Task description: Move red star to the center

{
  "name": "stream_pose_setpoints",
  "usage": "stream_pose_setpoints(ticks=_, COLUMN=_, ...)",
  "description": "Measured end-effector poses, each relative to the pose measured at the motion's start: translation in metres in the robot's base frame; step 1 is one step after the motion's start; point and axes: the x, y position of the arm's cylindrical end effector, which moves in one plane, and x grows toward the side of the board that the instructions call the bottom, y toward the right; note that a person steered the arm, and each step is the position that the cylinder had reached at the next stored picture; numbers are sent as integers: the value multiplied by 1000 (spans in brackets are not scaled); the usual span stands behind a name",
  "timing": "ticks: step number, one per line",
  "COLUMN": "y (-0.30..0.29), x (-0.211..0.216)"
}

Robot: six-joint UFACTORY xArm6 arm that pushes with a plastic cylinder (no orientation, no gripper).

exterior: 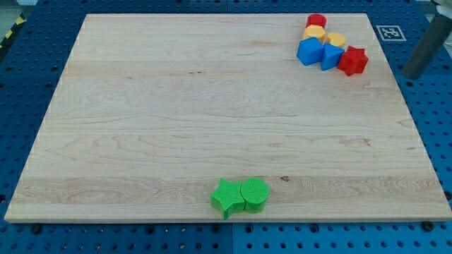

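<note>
The red star (353, 60) sits near the view's top right corner of the wooden board (176, 127), at the right end of a tight cluster. It touches a blue block (331, 56). Left of that is another blue block (309, 51). Behind them are two yellow blocks (315, 32) (336, 39) and a red round block (316, 20). My rod comes in from the view's right edge and my tip (412, 73) is off the board, to the right of the red star and apart from it.
A green star (224, 197) and a green round block (255, 194) touch each other near the board's bottom edge, at mid-width. A black-and-white marker tag (389, 32) lies off the board at the top right. The blue perforated table (28, 70) surrounds the board.
</note>
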Motion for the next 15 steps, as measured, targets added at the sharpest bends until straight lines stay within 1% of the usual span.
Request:
stream_pose_setpoints(ticks=1, y=-24, x=-10)
stream_pose_setpoints(ticks=2, y=-30, x=-10)
stream_pose_setpoints(ticks=4, y=-55, x=-41)
stream_pose_setpoints(ticks=5, y=-93, x=-41)
stream_pose_setpoints(ticks=6, y=-97, x=-27)
stream_pose_setpoints(ticks=7, y=-92, x=1)
stream_pose_setpoints(ticks=9, y=-68, x=17)
stream_pose_setpoints(ticks=10, y=-71, x=39)
stream_pose_setpoints(ticks=12, y=-77, x=47)
stream_pose_setpoints(ticks=13, y=-90, x=48)
stream_pose_setpoints(ticks=14, y=-90, x=32)
stream_pose_setpoints(ticks=15, y=-76, x=17)
